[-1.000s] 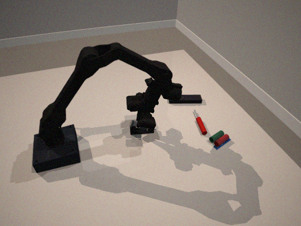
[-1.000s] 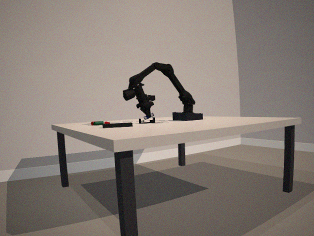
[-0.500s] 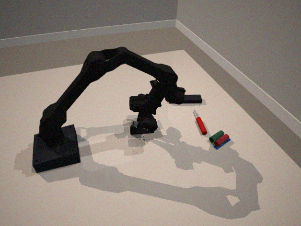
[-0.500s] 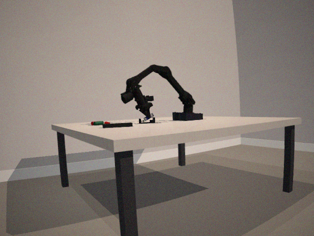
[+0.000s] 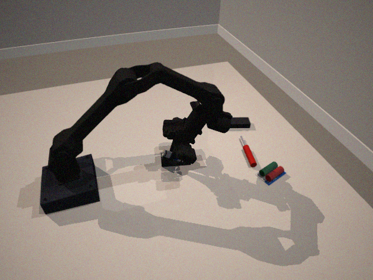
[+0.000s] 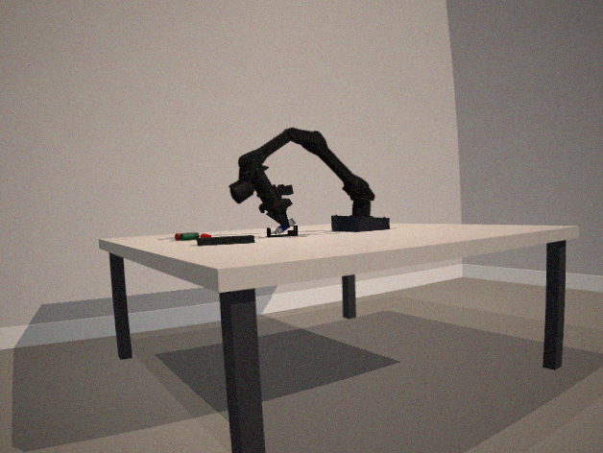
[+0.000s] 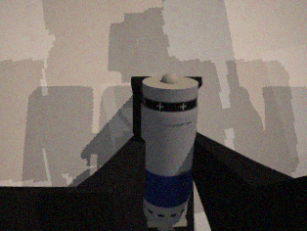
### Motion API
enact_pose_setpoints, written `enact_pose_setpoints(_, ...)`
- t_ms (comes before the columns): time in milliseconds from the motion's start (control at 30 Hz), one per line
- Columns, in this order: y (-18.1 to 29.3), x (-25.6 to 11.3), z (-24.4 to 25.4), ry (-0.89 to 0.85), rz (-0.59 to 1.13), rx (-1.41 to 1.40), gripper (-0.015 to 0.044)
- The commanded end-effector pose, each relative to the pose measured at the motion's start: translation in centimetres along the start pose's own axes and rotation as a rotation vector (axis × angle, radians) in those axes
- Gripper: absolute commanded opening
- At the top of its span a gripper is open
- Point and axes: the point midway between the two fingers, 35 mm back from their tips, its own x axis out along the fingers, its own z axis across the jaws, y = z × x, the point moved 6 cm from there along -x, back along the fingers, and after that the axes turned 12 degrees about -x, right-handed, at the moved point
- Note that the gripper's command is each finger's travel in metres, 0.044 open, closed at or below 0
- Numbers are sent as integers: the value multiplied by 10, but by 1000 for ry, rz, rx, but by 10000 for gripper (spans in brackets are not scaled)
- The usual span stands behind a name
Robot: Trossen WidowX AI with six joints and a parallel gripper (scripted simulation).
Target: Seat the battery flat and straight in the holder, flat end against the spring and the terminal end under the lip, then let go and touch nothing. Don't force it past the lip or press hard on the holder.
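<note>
The battery [image 5: 166,153] [image 6: 292,222] [image 7: 168,127] is white with a blue band and a black band of plus signs near its terminal end. My gripper [image 5: 177,158] [image 6: 283,226] [image 7: 165,141] is shut on it. The battery is tilted: the terminal end is raised toward the robot's base, and the flat end slopes down into the holder. The black holder [image 5: 167,164] [image 6: 282,235] [image 7: 137,110] stands on the table under the fingers. The terminal end is above the holder's lip end, not under the lip. The spring and any contact with the flat end are hidden.
Beyond the holder from the robot's base lie a long black block [image 5: 240,122] [image 6: 226,240], a red-handled screwdriver [image 5: 249,155], and a green cylinder [image 5: 268,168] [image 6: 188,236] beside a red cylinder [image 5: 275,173] [image 6: 177,236] on a small blue base [image 5: 272,181].
</note>
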Motion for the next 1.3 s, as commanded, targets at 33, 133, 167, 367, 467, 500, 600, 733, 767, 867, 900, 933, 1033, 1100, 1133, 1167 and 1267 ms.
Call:
enact_pose_setpoints(33, 4, -1, 0, 0, -2, -3, 76)
enact_pose_setpoints(133, 5, -1, 1, 0, -2, -3, 76)
enact_pose_setpoints(167, 6, -1, 1, 0, -2, -3, 76)
enact_pose_setpoints(367, 9, -2, 1, -1, -1, -3, 76)
enact_pose_setpoints(467, 10, -3, 2, -1, 0, -3, 76)
enact_pose_setpoints(500, 11, -3, 2, -1, 1, -3, 76)
enact_pose_setpoints(600, 12, -4, 2, -1, 4, -3, 76)
enact_pose_setpoints(733, 14, -5, 3, -2, 10, -3, 76)
enact_pose_setpoints(767, 15, -6, 3, -2, 11, -3, 76)
enact_pose_setpoints(867, 16, -7, 3, -2, 17, -3, 76)
enact_pose_setpoints(900, 17, -8, 3, -2, 19, -3, 76)
enact_pose_setpoints(933, 17, -8, 3, -3, 21, -3, 76)
enact_pose_setpoints(1033, 19, -9, 4, -3, 28, -3, 76)
enact_pose_setpoints(1100, 19, -9, 4, -3, 29, -3, 76)
enact_pose_setpoints(1133, 19, -9, 4, -4, 30, -3, 76)
enact_pose_setpoints(1167, 19, -9, 4, -5, 33, -3, 76)
enact_pose_setpoints(1267, 18, -9, 3, -8, 45, -3, 76)
